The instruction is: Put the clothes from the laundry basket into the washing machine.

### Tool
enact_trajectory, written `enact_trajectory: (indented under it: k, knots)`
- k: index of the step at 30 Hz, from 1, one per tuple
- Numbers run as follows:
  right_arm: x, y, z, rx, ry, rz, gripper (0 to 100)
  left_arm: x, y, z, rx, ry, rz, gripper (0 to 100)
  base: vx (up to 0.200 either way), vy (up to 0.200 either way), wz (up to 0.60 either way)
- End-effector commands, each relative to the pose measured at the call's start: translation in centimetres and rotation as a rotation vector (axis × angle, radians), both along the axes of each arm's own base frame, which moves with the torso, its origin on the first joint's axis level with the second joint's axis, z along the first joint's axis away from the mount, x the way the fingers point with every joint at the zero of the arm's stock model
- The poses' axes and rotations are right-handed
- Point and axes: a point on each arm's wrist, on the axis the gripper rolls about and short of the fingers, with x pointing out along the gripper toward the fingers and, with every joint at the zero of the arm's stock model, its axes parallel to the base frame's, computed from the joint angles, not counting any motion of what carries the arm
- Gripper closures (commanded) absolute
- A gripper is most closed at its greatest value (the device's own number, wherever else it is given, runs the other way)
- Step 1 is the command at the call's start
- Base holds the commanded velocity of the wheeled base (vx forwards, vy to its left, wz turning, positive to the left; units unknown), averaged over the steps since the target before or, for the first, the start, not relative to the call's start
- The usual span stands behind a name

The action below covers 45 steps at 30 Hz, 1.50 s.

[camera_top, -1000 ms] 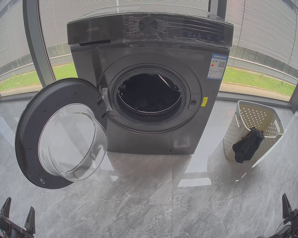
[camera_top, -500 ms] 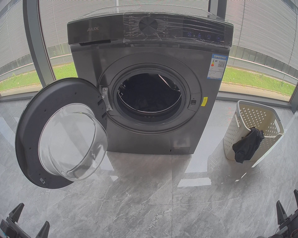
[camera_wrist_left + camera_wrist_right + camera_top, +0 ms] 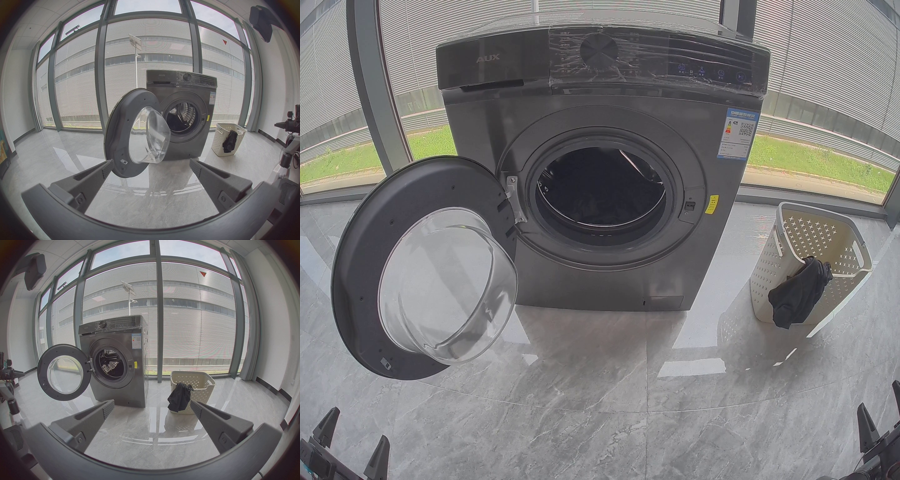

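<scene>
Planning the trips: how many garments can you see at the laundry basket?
1: a black garment draped over the rim of the basket, hanging down outside. More may lie hidden inside.

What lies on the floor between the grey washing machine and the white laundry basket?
Nothing: bare glossy grey tile floor separates them, seen in the head view.

Free floor (image 3: 600,387) before the washing machine (image 3: 600,94) mouth; open door (image 3: 369,250) left, laundry basket (image 3: 765,275) right.
</scene>
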Motion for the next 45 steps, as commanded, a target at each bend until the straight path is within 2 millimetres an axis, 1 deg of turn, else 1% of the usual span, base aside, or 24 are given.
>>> enact_trajectory:
  k: [1,45]
  knots:
    - [0.04,0.0,-0.51,0.0,0.005,0.0,0,0.03,0.0,-0.48,0.003,0.004,0.002,0,0.0,-0.2,0.0]
    - [0.04,0.0,-0.51,0.0,0.005,0.0,0,0.04,0.0,-0.52,-0.003,0.006,-0.001,0,0.0,-0.2,0.0]
